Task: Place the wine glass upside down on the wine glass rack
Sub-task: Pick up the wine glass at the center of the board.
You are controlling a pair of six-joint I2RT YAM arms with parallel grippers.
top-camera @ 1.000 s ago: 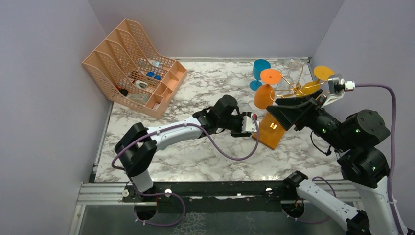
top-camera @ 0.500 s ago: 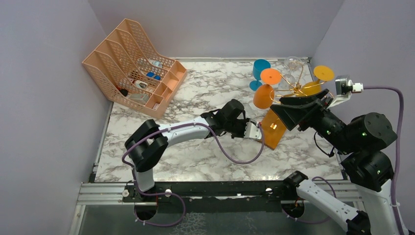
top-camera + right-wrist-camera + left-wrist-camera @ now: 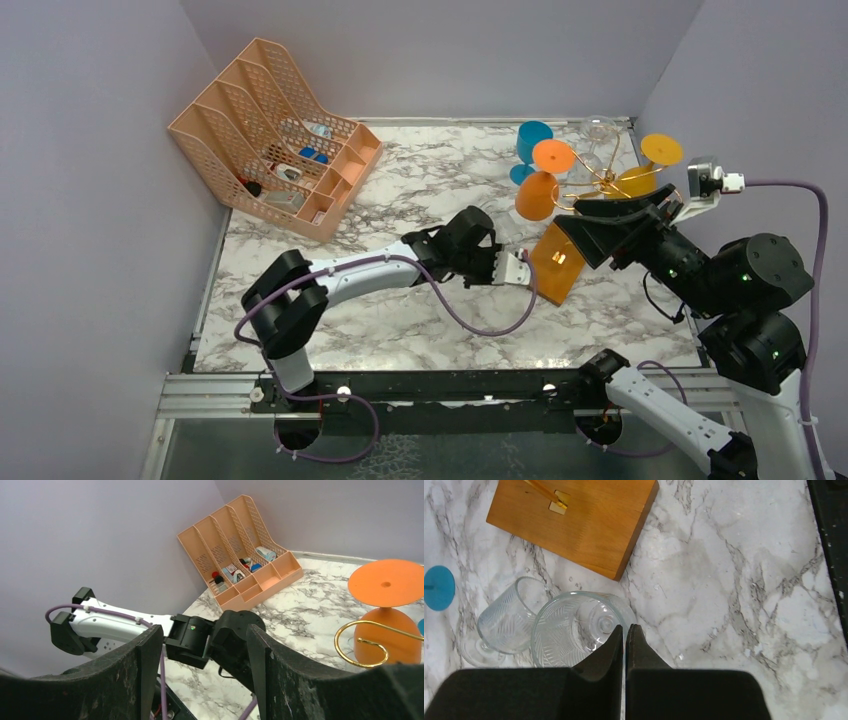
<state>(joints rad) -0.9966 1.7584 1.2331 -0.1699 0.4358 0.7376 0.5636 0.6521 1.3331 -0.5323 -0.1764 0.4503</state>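
A clear wine glass (image 3: 574, 630) stands upright on the marble next to the wine glass rack's wooden base (image 3: 589, 525), its mouth toward the left wrist camera. My left gripper (image 3: 625, 627) is shut with the glass's thin rim pinched between its fingertips. In the top view the left gripper (image 3: 515, 268) sits low at the base's left edge (image 3: 555, 262). The gold wire arms (image 3: 600, 180) carry orange (image 3: 538, 192) and yellow (image 3: 650, 165) glasses upside down. My right gripper (image 3: 600, 225) is open and empty, raised over the rack.
A second clear glass (image 3: 504, 620) lies on its side touching the held one. A blue glass foot (image 3: 438, 587) shows at the left. The peach mesh organiser (image 3: 270, 135) stands at the back left. The right wrist view shows an orange glass (image 3: 385, 610) and a gold spiral (image 3: 360, 640).
My left arm has reached further right, down to the rack's base, then eased slightly back left. My right arm has shifted a little to the right.
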